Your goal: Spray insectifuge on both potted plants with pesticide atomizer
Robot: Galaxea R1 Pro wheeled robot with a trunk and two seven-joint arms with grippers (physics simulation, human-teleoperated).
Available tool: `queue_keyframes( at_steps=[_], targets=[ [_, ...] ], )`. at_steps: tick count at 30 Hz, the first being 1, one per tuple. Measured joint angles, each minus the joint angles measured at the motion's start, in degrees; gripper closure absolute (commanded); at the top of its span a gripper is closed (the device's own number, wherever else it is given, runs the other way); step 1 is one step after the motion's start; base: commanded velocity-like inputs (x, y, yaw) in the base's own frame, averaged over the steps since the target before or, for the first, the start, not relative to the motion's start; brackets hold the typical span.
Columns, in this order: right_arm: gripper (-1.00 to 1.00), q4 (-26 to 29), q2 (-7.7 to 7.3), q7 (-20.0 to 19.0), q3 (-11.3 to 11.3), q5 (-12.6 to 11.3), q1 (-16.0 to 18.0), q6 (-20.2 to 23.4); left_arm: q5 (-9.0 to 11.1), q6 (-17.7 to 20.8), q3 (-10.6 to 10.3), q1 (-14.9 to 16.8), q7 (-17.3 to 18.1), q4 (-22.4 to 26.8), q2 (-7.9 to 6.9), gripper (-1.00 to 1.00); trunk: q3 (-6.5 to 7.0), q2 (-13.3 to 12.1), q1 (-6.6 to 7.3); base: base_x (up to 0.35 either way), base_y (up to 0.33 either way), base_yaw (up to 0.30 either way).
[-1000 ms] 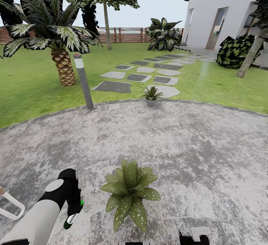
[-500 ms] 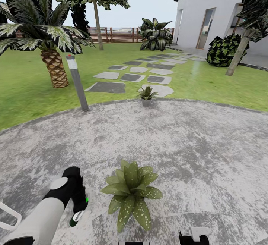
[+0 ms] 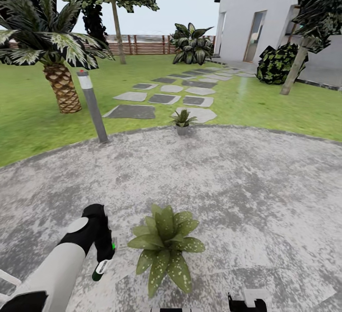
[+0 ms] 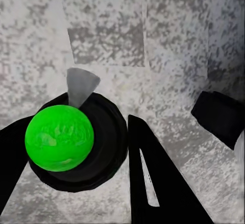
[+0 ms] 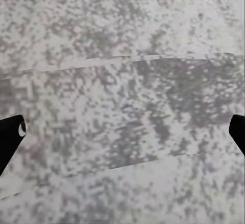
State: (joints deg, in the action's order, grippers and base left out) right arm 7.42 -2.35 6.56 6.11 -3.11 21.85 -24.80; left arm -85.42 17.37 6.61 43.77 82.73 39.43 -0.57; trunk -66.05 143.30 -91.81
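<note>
The head view looks forward and down from high over the paved patio (image 3: 247, 184), taking in the near potted plant (image 3: 165, 245), the lawn (image 3: 28, 122), the stepping stones (image 3: 164, 98), the fence (image 3: 147, 44) and the house (image 3: 251, 13) far off. The left wrist view sits close above the same paving (image 4: 168, 45), facing down along the left gripper (image 4: 76, 147). The right wrist view also faces down, close over that speckled paving (image 5: 122, 96), its dark fingertips (image 5: 10, 137) at the frame's edges.

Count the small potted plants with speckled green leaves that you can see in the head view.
2. One potted plant stands on the patio close in front of the robot; the other sits at the patio's far edge, by the stepping stones.
</note>
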Motion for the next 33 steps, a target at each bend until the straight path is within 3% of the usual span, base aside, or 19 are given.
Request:
queue_keyframes(
  at_steps=[7,15,17,20,21,22,23,33],
  targets=[
    [-1.0,-0.05,0.0,0.0,0.03,0.04,0.0,0.0,-0.08,0.26,-0.34,-0.28,-0.06,0.0,0.36,1.0,0.0,-0.01,0.01,0.176,0.285,-0.016],
    [-1.0,-0.07,-0.01,0.03,0.04,0.01,-0.01,-0.02,-0.03,0.48,-0.11,-0.32,-0.03,-0.03,0.2,1.0,0.0,-0.01,-0.01,0.032,0.048,-0.272],
    [-1.0,-0.07,-0.01,0.02,0.06,0.06,-0.01,-0.02,0.05,2.66,0.16,-0.37,-0.03,-0.47,-0.16,1.0,0.0,-0.01,-0.01,0.0,0.001,-0.3],
    [-1.0,-0.07,-0.01,0.02,0.08,0.08,-0.01,-0.01,0.69,6.51,0.49,-0.11,0.34,-0.72,-3.06,1.0,0.0,-0.01,-0.01,0.0,0.0,-0.289],
    [-1.0,-0.07,-0.01,0.02,0.05,0.04,-0.01,0.02,0.9,6.71,1.52,0.15,0.56,-0.71,-4.17,1.0,0.0,-0.01,-0.01,0.0,0.0,-0.074],
    [-1.0,-0.09,0.04,0.02,0.07,0.02,0.01,0.05,1.29,6.37,4.46,0.42,2.13,-0.41,-4.99,1.0,0.0,-0.01,-0.01,0.0,0.0,-0.016],
    [-1.0,-0.09,0.06,-0.03,0.08,0.02,0.01,0.06,1.49,6.04,5.88,0.96,4.21,-0.1,-5.92,1.0,0.01,-0.01,-0.01,0.0,0.0,-0.002],
    [-1.0,-0.08,0.44,-0.12,-0.03,0.07,0.0,0.08,0.92,5.84,5.85,1.39,4.91,0.01,-4.14,1.0,0.0,0.0,-0.01,0.0,0.053,-0.003]
  ],
)
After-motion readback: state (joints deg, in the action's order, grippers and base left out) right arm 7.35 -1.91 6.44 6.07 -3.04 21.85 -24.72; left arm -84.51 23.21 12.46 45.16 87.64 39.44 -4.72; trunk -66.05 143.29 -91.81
